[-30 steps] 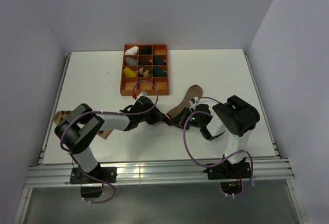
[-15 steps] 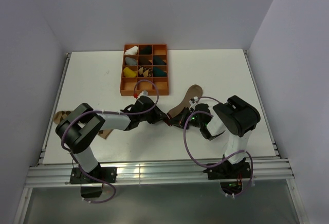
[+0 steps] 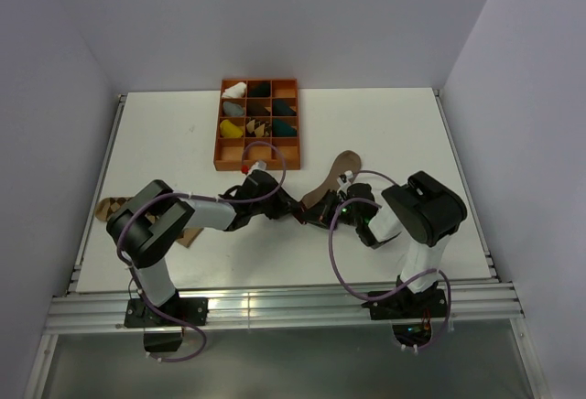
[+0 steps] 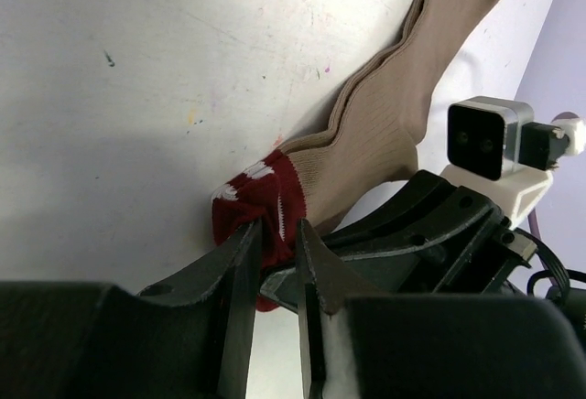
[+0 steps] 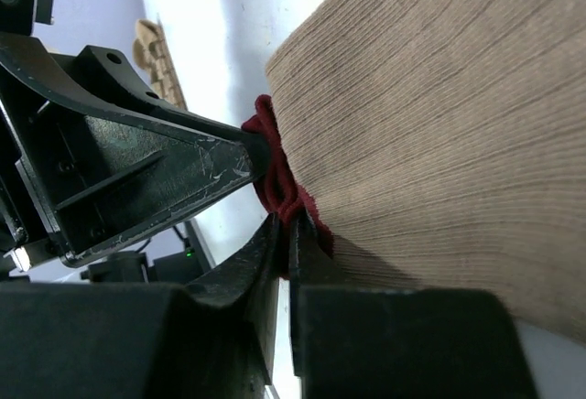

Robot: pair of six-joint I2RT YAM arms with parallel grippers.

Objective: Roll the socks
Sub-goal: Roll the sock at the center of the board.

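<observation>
- Progress: tan sock (image 3: 333, 177) lies flat, unrolled, mid-table (image 3: 394, 134); rolling looks barely begun.
- Left fingers (image 4: 238, 280) part open around its red cuff (image 4: 261, 193), right fingers clenched on it.
- Argyle sock (image 3: 111, 207) well apart, by table's left edge, still to do.

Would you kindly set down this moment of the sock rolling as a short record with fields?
Tan sock: lying mid-table, not rolled
Red cuff: pinched by the right claw only
Left claw: part open at the cuff
Right claw: shut on the cuff's edge
Argyle sock: at the table's left edge, partly under the left arm, untouched
Orange tray: far side, sock bundles in its compartments
</observation>
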